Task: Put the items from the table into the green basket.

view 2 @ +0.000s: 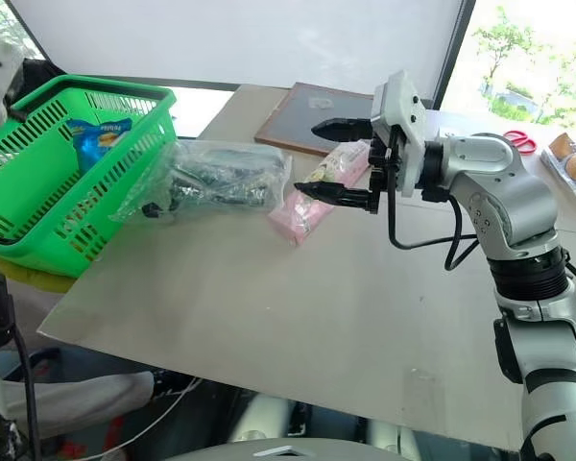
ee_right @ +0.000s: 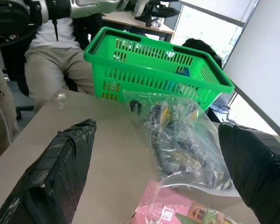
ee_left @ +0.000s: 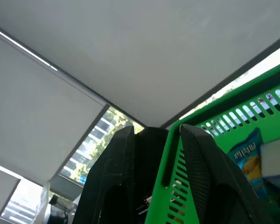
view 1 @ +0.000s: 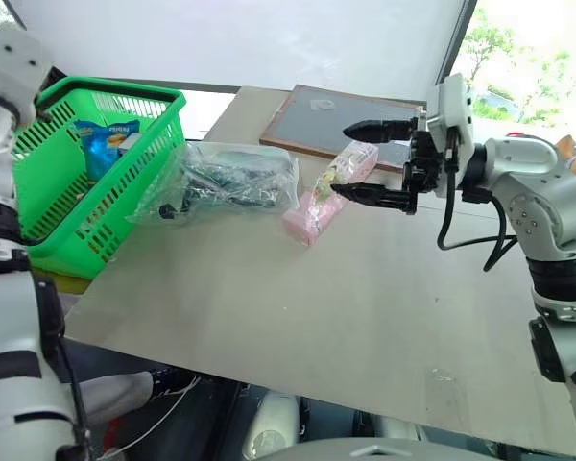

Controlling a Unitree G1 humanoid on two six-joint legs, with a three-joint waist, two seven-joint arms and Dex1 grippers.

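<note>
The table [view 1: 298,317] presents a broad bare grey-beige surface nearest the camera, with the objects grouped toward its far side. The right gripper [view 1: 370,161] hangs above the tabletop, pointing toward the robot's left, its two black fingers spread wide and holding nothing; in the head views it sits just in front of the long pink packet [view 1: 324,196], which lies flat on the table. To the left of that packet, close beside it, lies the large see-through plastic bag [view 1: 228,179], its dark and green contents visible; its left end reaches the wall of the green basket [view 1: 125,178]. The basket sits tilted at the table's left edge, overhanging it. The left gripper [ee_left: 151,154] is partly open in the air by the basket's thick rim, the green edge beyond its fingers, as the left wrist view shows. A blue snack packet [view 1: 104,142] rests inside the basket. Beyond the pink packet a dark framed board [view 1: 350,119] lies flat at the table's far side.
</note>
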